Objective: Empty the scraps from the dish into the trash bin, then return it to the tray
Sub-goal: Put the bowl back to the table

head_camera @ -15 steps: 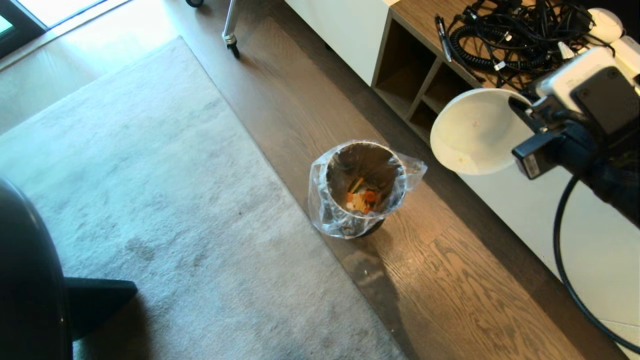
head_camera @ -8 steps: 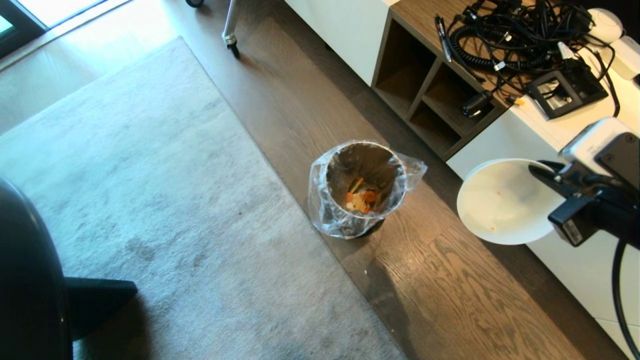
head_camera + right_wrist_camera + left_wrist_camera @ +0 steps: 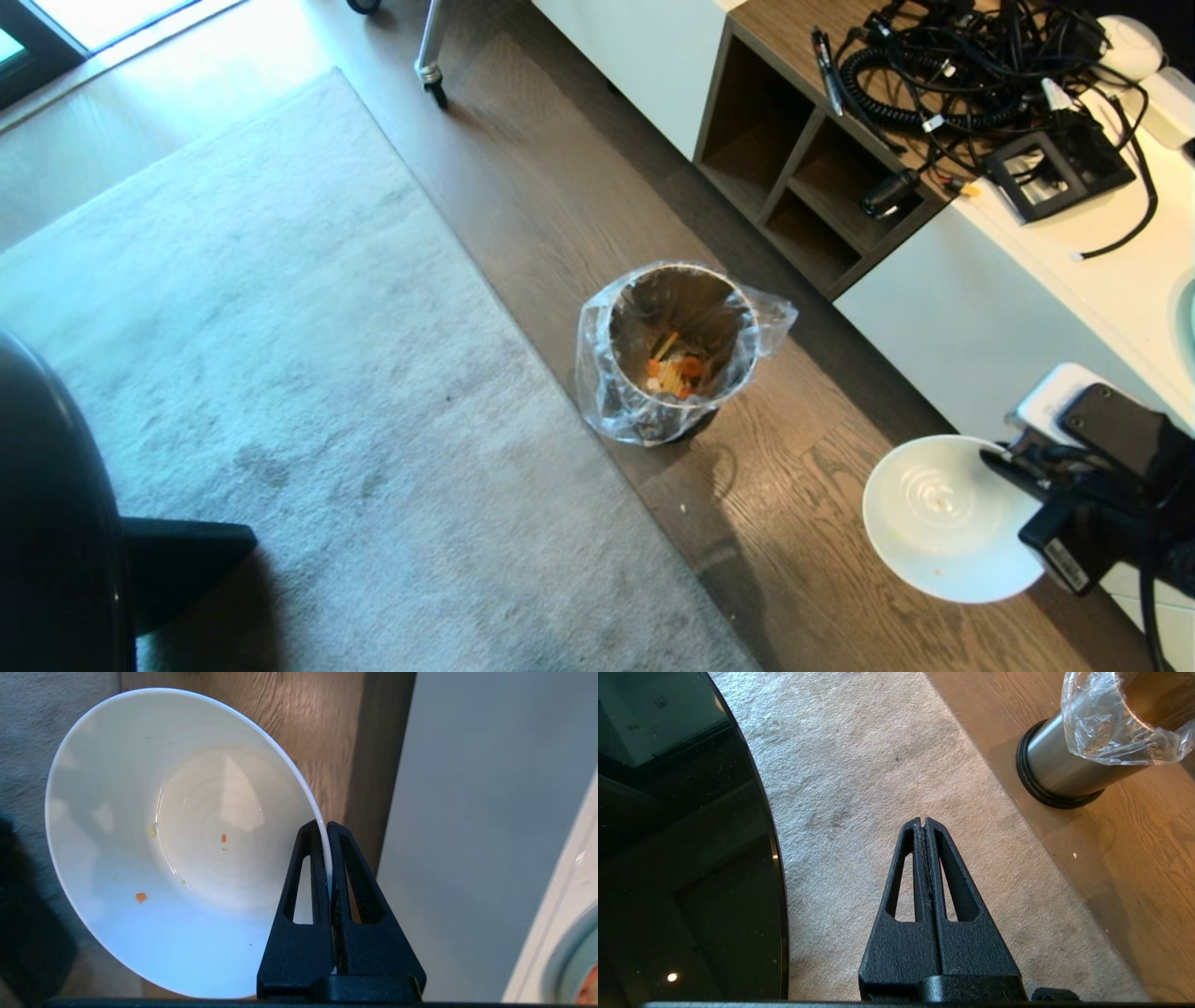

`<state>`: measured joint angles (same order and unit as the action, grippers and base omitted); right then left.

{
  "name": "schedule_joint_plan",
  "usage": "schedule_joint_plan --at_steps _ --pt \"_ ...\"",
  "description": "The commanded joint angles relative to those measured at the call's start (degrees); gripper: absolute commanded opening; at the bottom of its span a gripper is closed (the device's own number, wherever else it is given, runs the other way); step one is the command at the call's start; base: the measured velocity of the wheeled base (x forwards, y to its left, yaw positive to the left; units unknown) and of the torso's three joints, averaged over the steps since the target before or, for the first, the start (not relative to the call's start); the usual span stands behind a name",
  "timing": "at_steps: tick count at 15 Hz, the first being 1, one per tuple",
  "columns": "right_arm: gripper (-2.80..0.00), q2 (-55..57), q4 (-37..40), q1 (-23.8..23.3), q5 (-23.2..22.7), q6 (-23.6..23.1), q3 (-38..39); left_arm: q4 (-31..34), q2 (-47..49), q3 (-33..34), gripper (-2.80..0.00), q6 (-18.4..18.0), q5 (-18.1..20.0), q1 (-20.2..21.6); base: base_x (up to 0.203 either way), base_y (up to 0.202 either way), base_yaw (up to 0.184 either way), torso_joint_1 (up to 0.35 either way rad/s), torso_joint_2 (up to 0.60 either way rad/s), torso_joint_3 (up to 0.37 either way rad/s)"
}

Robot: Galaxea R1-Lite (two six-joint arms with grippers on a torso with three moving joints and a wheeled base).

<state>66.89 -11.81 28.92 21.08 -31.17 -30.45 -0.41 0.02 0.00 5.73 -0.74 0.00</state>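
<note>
The trash bin (image 3: 674, 355) stands on the floor, well apart from the right gripper (image 3: 328, 858), with the scraps (image 3: 674, 371) inside. The gripper pinches the dish (image 3: 177, 840) by its thin rim. Emptied, the dish looks light, rigid, glossy, breakable; this rim pinch could slip. The left gripper (image 3: 923, 823) hangs pressed together over carpet.
</note>
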Motion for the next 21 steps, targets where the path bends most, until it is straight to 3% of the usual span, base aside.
schedule_joint_plan --at_steps 1,6,8,10,15,21 --pt "-2.8 -0.99 2.45 -0.01 0.04 8.43 4.36 -0.02 -0.02 0.0 -2.8 0.07 -0.05 0.0 0.0 0.0 0.0 0.0 0.0 0.0" --pt "-2.8 -11.17 3.45 -3.11 0.16 26.29 20.97 -0.02 -0.02 0.0 -2.8 0.07 -0.05 0.0 0.0 0.0 0.0 0.0 0.0 0.0" --pt "-2.8 -17.18 3.52 -3.58 -0.16 30.43 25.31 -0.02 -0.02 0.0 -2.8 0.07 -0.05 0.0 0.0 0.0 0.0 0.0 0.0 0.0" --pt "-2.8 -23.77 3.82 -3.72 -3.53 31.7 28.32 -0.03 -0.02 0.0 -2.8 0.07 -0.05 0.0 0.0 0.0 0.0 0.0 0.0 0.0" --pt "-2.8 -37.93 13.52 -3.42 -20.84 31.76 28.77 -0.02 -0.02 0.0 -2.8 0.07 -0.05 0.0 0.0 0.0 0.0 0.0 0.0 0.0" --pt "-2.8 -50.84 14.55 -3.18 -21.32 32.41 28.75 -0.02 -0.02 0.0 -2.8 0.07 -0.05 0.0 0.0 0.0 0.0 0.0 0.0 0.0"
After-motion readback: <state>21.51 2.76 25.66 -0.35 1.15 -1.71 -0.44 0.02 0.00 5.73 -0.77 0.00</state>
